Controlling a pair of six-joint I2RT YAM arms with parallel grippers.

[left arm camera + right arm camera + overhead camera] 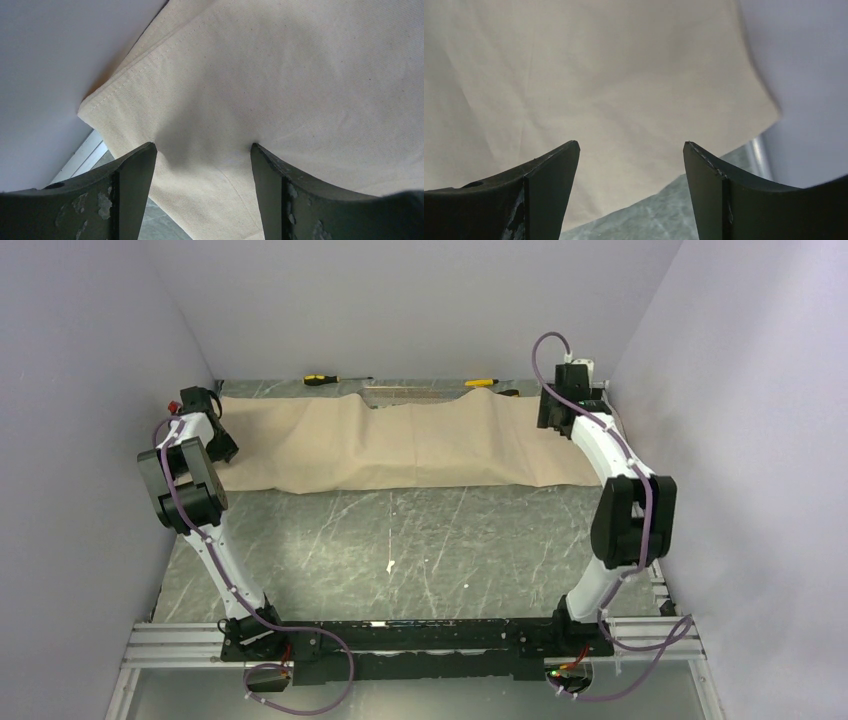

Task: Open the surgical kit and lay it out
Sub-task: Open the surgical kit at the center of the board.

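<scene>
The beige wrap cloth (400, 445) lies spread in a wide band across the far half of the table, rumpled along its far edge. The mesh tray is partly in view behind the cloth's far edge; clamps, tweezers and packets are not in view. My left gripper (222, 440) is at the cloth's left end. In the left wrist view it (202, 146) is open, with its fingertips (145, 155) touching the cloth (280, 75) near a stitched corner. My right gripper (555, 415) is at the cloth's right end. In the right wrist view it (630, 144) is open above the cloth (589, 75), close to the cloth's corner, holding nothing.
Two yellow-and-black screwdrivers (322, 379) (482, 383) lie behind the cloth by the back wall. Grey walls stand close on the left and right. The dark marbled tabletop (400, 550) runs from the cloth to the arm bases.
</scene>
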